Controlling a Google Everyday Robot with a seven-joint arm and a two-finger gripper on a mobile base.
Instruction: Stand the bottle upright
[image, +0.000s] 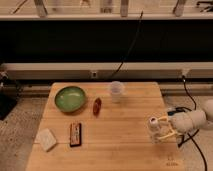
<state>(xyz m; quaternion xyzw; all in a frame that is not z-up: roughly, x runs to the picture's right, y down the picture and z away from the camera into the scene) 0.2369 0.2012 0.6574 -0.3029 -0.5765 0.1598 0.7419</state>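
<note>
The gripper (161, 131) sits at the right edge of the wooden table (120, 145), clamped around the bottle (154, 128). The bottle looks roughly upright, though partly hidden.

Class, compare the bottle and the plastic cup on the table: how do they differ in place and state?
The bottle sits near the table's right edge, in the shut gripper; the cup stands free near the far edge. The bottle is capped and labelled; the cup is open-topped and plain. Both are whitish plastic, of similar height.
</note>
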